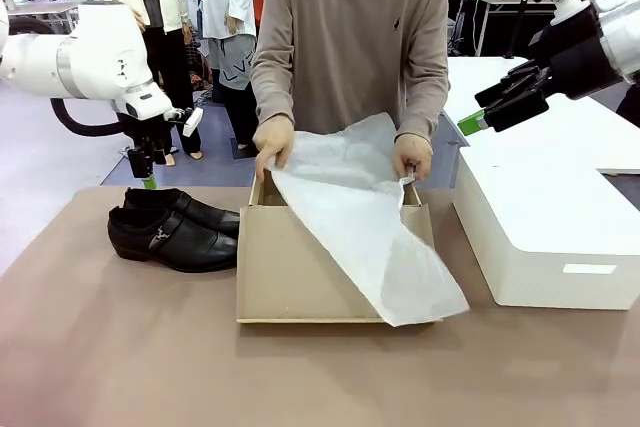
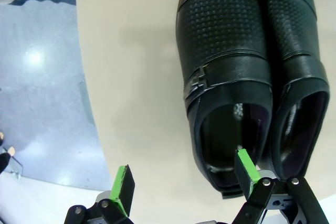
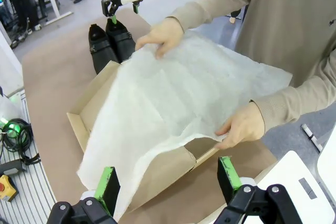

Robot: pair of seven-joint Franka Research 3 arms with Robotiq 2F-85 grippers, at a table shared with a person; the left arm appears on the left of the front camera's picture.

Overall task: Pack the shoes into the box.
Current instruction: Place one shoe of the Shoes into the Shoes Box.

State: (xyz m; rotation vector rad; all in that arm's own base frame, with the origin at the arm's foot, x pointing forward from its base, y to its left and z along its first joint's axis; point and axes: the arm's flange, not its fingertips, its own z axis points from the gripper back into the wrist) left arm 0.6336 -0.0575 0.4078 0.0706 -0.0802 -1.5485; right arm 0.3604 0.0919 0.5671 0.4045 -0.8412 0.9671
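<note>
Two glossy black shoes lie side by side on the brown table, left of the box, toes toward it. My left gripper hangs open just above their heel ends; one green pad is over a shoe's opening, the other over bare table. The brown cardboard box sits in the middle. A person's hands hold white tissue paper up over it, draping across its front right corner. My right gripper is open and empty, raised at the right.
A large white rectangular box stands on the table's right side, under my right arm. The person stands at the far edge behind the cardboard box. Other people stand farther back at the left. Cables and a red button lie off the table.
</note>
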